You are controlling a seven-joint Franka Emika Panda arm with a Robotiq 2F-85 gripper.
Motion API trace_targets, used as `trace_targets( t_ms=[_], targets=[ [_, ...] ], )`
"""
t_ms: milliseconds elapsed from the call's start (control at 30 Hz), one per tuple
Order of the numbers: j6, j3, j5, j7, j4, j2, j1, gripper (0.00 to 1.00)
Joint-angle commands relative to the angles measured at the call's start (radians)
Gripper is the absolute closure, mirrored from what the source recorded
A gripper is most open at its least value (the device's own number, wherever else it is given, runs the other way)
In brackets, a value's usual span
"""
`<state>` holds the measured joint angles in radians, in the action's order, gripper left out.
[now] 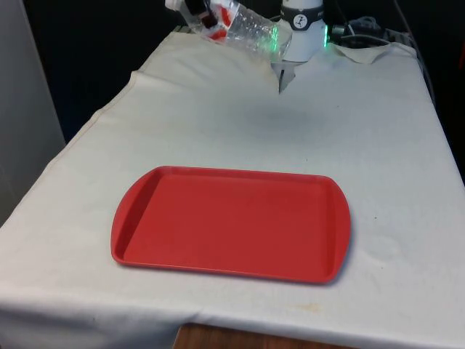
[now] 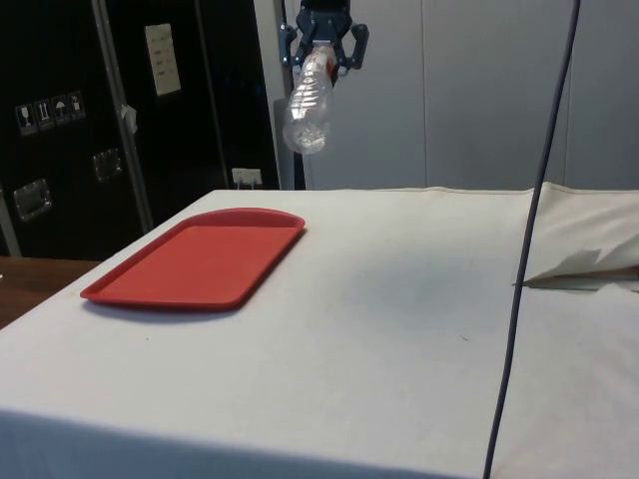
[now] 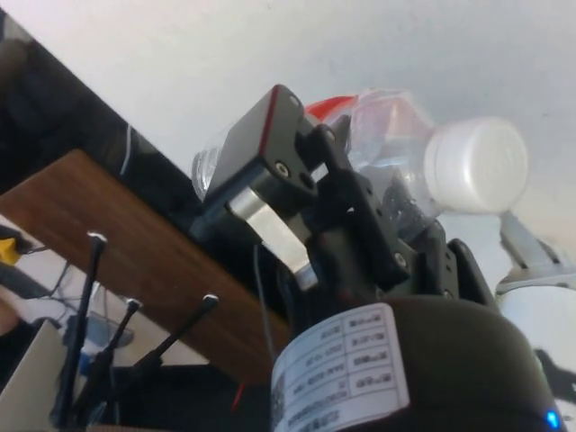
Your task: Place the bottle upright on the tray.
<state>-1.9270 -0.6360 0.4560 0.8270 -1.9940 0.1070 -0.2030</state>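
- Tray (image 1: 231,224), red and rectangular with rounded corners, lies flat on the white cloth (image 1: 378,131) towards the near end of the table; in the side view it sits at the picture's left (image 2: 195,259).
- Bottle (image 1: 247,27), clear plastic with a red label, hangs in the air high above the table, well apart from the tray and tilted off vertical.
- In the side view the bottle (image 2: 307,105) points base-down at a slant, above and just beyond the tray's far edge.
- The gripper (image 2: 323,45) has its fingers closed on the bottle's upper part, near the neck.
- In the wrist view a white cap (image 3: 475,165) shows past the fingers (image 3: 261,144).
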Motion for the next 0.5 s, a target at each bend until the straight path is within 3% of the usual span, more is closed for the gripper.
trace_targets(
  t_ms=[0, 100, 133, 167, 433, 467],
  targets=[
    [-0.023, 0.002, -0.021, 0.016, -0.006, -0.006, -0.006, 0.67],
    [-0.032, 0.007, -0.040, 0.025, -0.006, -0.006, -0.006, 0.67],
    [-0.011, 0.007, -0.026, 0.011, 0.000, 0.000, 0.000, 0.67],
    [-0.035, 0.009, -0.047, 0.028, -0.006, -0.006, -0.006, 0.67],
    [-0.057, 0.025, -0.103, 0.054, -0.007, -0.005, -0.006, 0.67],
    [-0.038, 0.025, -0.091, 0.042, -0.001, 0.000, -0.001, 0.67]
  ],
)
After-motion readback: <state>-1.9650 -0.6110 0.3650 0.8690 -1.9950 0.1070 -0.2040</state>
